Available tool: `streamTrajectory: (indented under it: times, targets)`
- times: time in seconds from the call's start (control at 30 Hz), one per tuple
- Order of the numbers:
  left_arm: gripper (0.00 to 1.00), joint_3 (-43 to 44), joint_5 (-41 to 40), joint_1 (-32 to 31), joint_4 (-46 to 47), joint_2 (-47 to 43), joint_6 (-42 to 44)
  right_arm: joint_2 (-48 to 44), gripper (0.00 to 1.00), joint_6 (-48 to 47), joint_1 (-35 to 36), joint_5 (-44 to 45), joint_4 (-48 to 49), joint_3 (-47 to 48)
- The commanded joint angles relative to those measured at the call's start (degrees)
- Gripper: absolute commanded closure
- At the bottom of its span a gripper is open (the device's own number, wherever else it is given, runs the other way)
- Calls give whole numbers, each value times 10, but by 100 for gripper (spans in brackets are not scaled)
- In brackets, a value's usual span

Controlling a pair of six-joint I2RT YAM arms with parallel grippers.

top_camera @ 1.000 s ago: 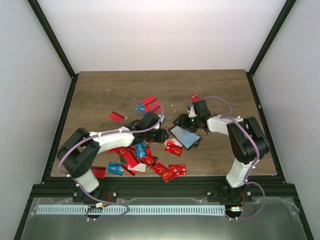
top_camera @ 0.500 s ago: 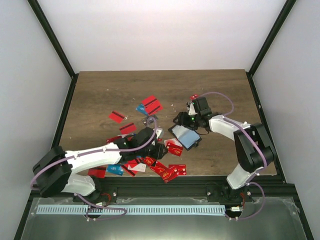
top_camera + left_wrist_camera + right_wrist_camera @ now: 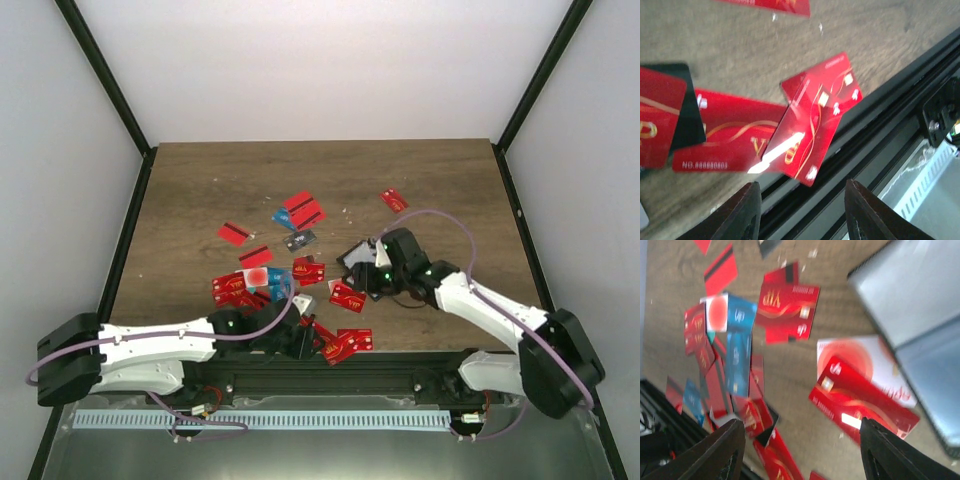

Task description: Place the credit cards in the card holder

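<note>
Credit cards (image 3: 303, 210), mostly red with a few blue, lie scattered over the wooden table. The card holder (image 3: 912, 295) lies open at the top right of the right wrist view, grey-blue inside; in the top view the right wrist covers most of it. My right gripper (image 3: 800, 455) hangs open over bare wood, beside a red card (image 3: 860, 400) that rests on a white-and-red card (image 3: 867, 357). My left gripper (image 3: 802, 215) is open and empty at the near table edge, just short of two overlapping red cards (image 3: 820, 120). From above, the left gripper (image 3: 303, 342) is low by the front rail.
A black frame rail (image 3: 875, 150) runs along the near table edge, right under the left fingers. A thin dark grey card (image 3: 300, 240) lies mid-table. A dense pile of red and blue cards (image 3: 250, 285) sits left of centre. White walls enclose the table.
The left arm swung from mid-table down to the near edge, and its jaws opened wider. The right arm drew back toward the near side and now covers the holder.
</note>
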Motion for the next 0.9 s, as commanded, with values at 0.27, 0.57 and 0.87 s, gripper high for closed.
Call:
streamTrajectory:
  times: [0.27, 0.57, 0.87]
  targets:
    - [46, -111, 9, -43, 132, -21, -104, -92, 35, 74, 127, 18, -22, -113]
    - [45, -145, 20, -47, 253, 49, -138, -78, 35, 94, 180, 18, 11, -155]
    - [46, -130, 43, -52, 323, 144, -146, -73, 35, 94, 182, 24, 20, -167]
